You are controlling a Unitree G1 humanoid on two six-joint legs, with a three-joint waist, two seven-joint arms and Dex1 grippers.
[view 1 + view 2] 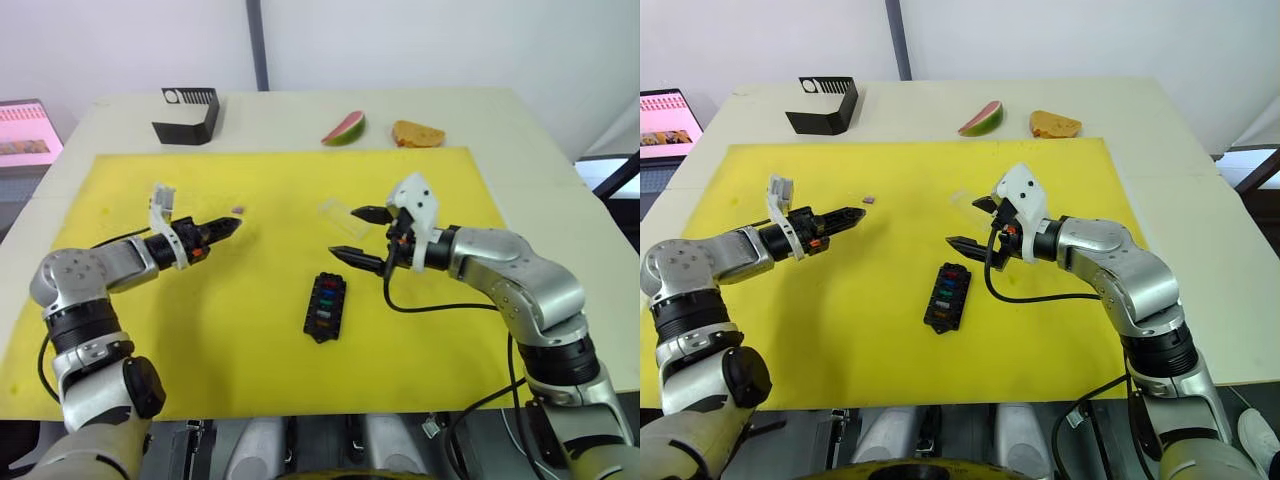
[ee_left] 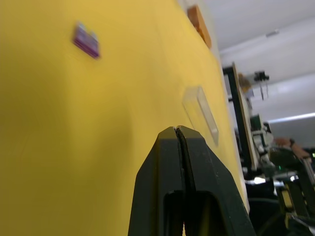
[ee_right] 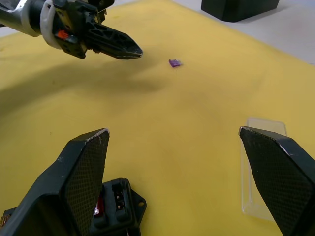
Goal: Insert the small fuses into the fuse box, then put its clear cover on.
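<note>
With our left hand (image 1: pixel 228 227) clenched empty and our right hand (image 1: pixel 358 236) spread wide, we judged the purple fuse (image 1: pixel 238 210), lying just beyond the left fingertips on the yellow mat (image 1: pixel 250 330), light, slippery and best pinched by its flat sides.

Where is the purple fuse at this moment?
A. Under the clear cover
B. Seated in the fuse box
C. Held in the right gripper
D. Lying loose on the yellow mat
D: the purple fuse lies alone on the yellow mat, just beyond the shut left gripper, apart from the fuse box.
</note>
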